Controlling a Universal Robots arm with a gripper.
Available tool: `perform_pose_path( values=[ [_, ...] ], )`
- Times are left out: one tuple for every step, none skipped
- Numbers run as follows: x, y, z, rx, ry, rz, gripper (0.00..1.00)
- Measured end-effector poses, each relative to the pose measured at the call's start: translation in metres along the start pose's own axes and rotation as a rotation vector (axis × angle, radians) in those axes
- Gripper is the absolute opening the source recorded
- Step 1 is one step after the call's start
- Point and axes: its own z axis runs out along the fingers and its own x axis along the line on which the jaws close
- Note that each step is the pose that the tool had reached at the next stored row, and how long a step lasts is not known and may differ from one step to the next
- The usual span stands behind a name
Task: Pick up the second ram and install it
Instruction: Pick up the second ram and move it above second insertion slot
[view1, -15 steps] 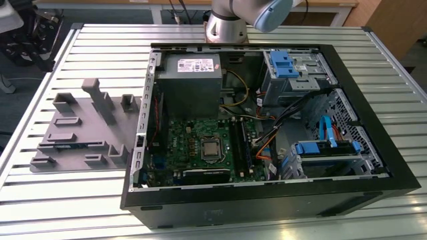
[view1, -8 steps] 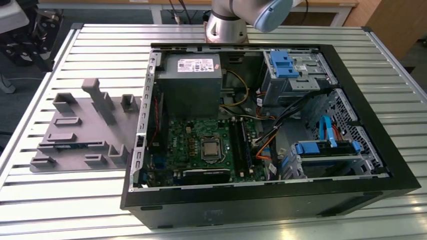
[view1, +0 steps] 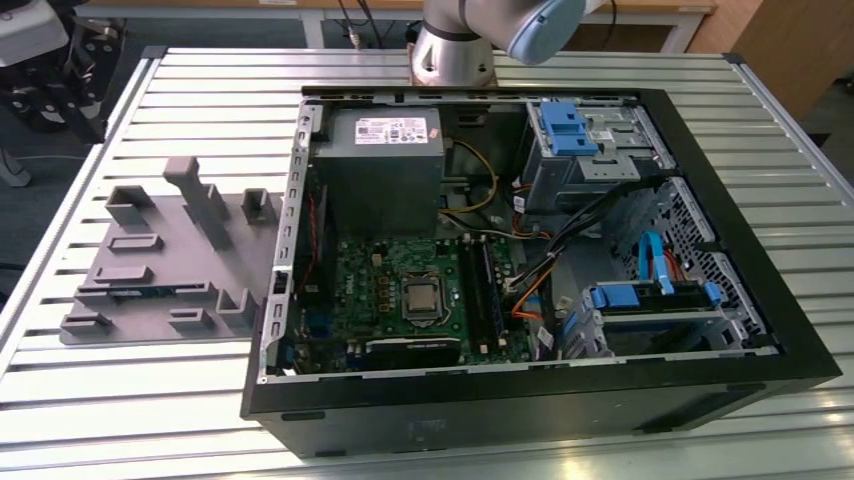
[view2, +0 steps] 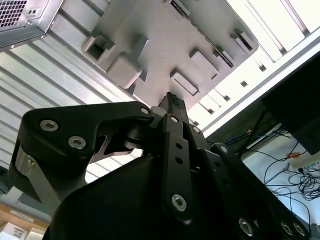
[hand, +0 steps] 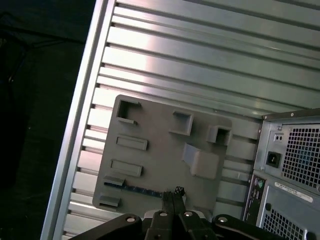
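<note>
- Gripper (hand: 172, 194): in both wrist views (view2: 171, 100) we see the two black fingers pressed together, with nothing held between them. It hangs above the grey tray, tips pointing down at it.
- Second ram (hand: 137, 189): the blue stick stands on its long edge in a long slot of the tray. In the first wrist view one end of it sits just beside the fingertips. We see no contact between the two.
- In the exterior view the second ram (view1: 140, 291) shows as a blue strip between two low rails, on the part of the tray closer to that camera.
- Grey tray (hand: 160, 145): it rests on the table with several upright blocks and shallow pockets, and it lies beside the computer case (hand: 290, 165).
- Slatted metal table (hand: 200, 50): it carries both tray and case.
- Exterior view: the tray (view1: 174, 255) is at the exterior view's left of the open case (view1: 534, 400). Inside the case are the green motherboard (view1: 387, 270) and, further off, the grey power supply (view1: 378, 150).
- Arm base (view1: 454, 50): it stands beyond the case, at the table's far edge.
</note>
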Motion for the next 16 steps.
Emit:
perform_pose_path(
  values=[
    [0.0, 0.0, 0.0, 0.0, 0.0003, -0.006, 0.11],
    [0.0, 0.0, 0.0, -0.0001, 0.0004, -0.01, 0.11],
    [0.0, 0.0, 0.0, -0.0001, 0.0005, -0.011, 0.11],
    [0.0, 0.0, 0.0, -0.0002, 0.0005, -0.011, 0.11],
    [0.0, 0.0, 0.0, -0.0001, 0.0006, -0.011, 0.11],
    [0.0, 0.0, 0.0, -0.0001, 0.0005, -0.011, 0.11],
    [0.0, 0.0, 0.0, -0.0001, 0.0005, -0.012, 0.11],
    [0.0, 0.0, 0.0, -0.0002, 0.0005, -0.012, 0.11],
    [0.0, 0.0, 0.0, -0.0001, 0.0005, -0.012, 0.11],
    [0.0, 0.0, 0.0, -0.0001, 0.0005, -0.012, 0.11],
    [0.0, 0.0, 0.0, -0.0002, 0.0005, -0.012, 0.11],
    [0.0, 0.0, 0.0, -0.0001, 0.0005, -0.012, 0.11],
    [0.0, 0.0, 0.0, -0.0002, 0.0005, -0.012, 0.11],
    [0.0, 0.0, 0.0, -0.0002, 0.0006, -0.014, 0.11],
    [0.0, 0.0, 0.0, -0.0002, 0.0006, -0.016, 0.11],
    [0.0, 0.0, 0.0, -0.0003, 0.0009, -0.021, 0.11]
  ],
)
